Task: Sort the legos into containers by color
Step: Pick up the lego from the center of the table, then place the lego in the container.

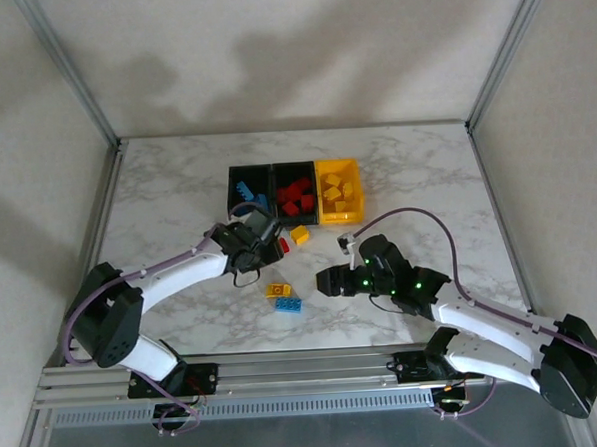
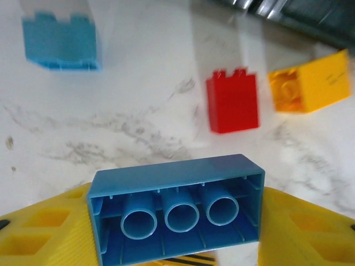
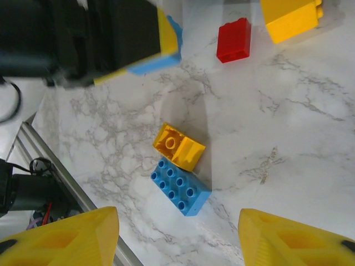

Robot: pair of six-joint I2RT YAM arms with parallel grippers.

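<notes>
My left gripper is shut on a blue lego, held hollow side toward the camera above the table; from above the left gripper sits just before the bins. A red lego, a yellow lego and a light blue lego lie beyond it. My right gripper hangs open to the right of a yellow lego and a blue lego that touch each other. The left black bin holds blue legos, the middle black bin red ones, the yellow bin yellow ones.
The right gripper is right of the loose pair, yellow lego and blue lego. A red lego and a yellow lego lie between the left gripper and the bins. The metal rail borders the table's near edge.
</notes>
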